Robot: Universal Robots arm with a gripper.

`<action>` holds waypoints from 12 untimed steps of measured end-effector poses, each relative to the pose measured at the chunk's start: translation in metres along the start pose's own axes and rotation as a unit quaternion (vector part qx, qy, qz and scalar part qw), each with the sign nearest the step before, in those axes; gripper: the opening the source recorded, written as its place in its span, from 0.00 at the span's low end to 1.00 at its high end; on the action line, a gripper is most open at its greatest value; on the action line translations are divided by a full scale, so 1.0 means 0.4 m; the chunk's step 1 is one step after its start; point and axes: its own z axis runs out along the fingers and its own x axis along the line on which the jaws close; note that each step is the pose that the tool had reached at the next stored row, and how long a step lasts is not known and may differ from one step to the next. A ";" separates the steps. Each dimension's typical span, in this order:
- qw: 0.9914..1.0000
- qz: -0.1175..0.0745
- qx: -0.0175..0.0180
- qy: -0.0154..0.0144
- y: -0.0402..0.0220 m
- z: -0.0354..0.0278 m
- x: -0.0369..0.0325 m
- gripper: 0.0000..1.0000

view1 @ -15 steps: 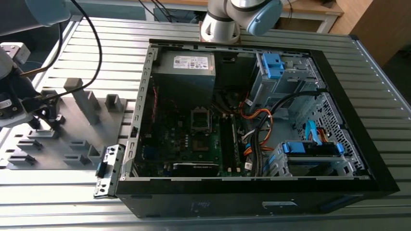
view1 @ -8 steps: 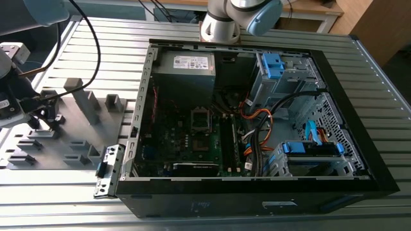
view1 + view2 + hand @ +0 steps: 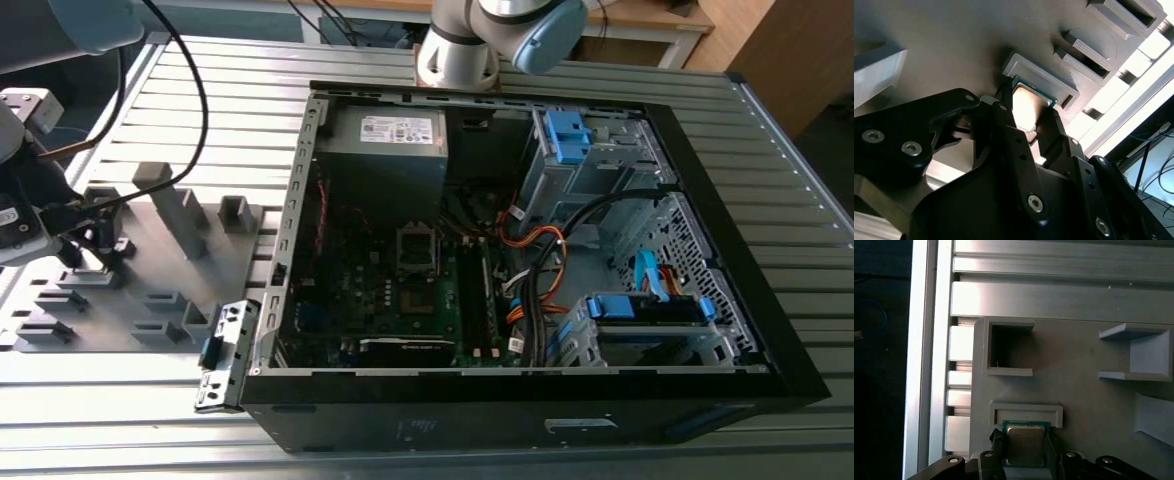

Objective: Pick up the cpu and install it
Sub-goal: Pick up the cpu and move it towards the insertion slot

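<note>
Fingers (image 3: 1004, 114) – one each side – tight against the cpu (image 3: 1026, 102) (silvery)

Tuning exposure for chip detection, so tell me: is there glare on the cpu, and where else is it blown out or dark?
Second wrist view: glare washes out the cpu top; first wrist view: it looks evenly lit, but the aluminium table slats blow out white; exterior view: the computer case interior is dim.

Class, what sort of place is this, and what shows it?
Likely a robotics workbench for PC assembly: an open computer case on a slatted metal table, a grey fixture plate, the gripper at the cpu.
</note>
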 end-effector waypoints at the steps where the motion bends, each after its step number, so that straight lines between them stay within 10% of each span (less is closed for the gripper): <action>1: 1.000 0.000 0.000 0.000 0.000 0.000 0.000 0.44; 12: 1.000 0.000 0.000 0.000 0.000 -0.010 0.000 0.44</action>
